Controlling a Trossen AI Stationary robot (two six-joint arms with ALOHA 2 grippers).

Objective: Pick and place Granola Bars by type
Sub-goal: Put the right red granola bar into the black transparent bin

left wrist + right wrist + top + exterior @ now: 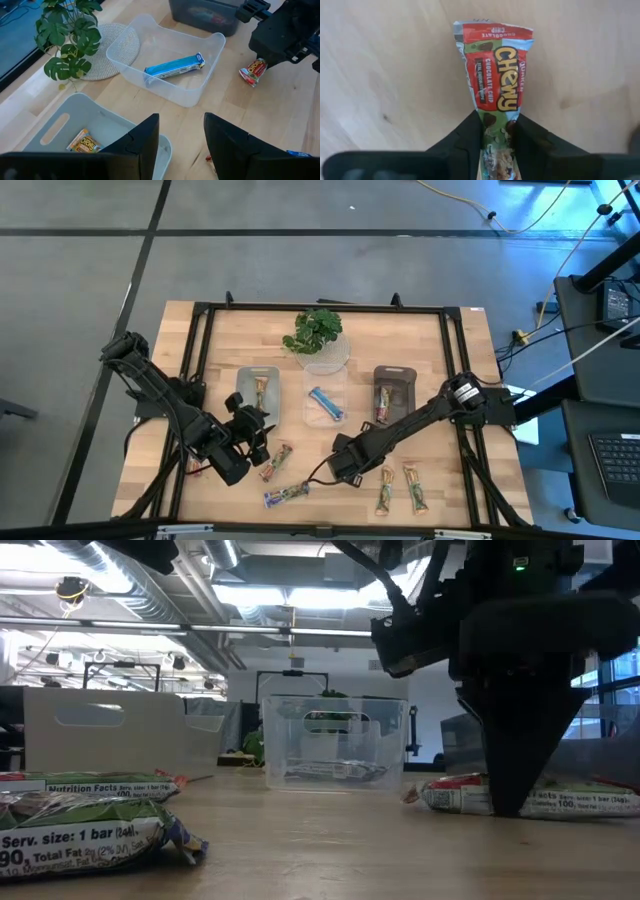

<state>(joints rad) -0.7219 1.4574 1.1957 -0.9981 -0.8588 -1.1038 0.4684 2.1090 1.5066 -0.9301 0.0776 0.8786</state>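
Fingers (pixel 497 145) of right arm pinch "CHEWY" chocolate chip bar (pixel 495 75)

Counter (pixel 440 390): pale wood grain, black frame. Bar (pixel 495 85) at right gripper (pixel 497 132): red and green wrapper, yellow "CHEWY" lettering. Bar (pixel 175 66) in clear bin (pixel 192 95): blue. Plant (pixel 315 330): green leaves. Both grippers black.

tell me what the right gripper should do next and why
Probably lift. The right gripper has its fingers either side of the red Chewy bar, which lies flat on the table; it is already pinched.
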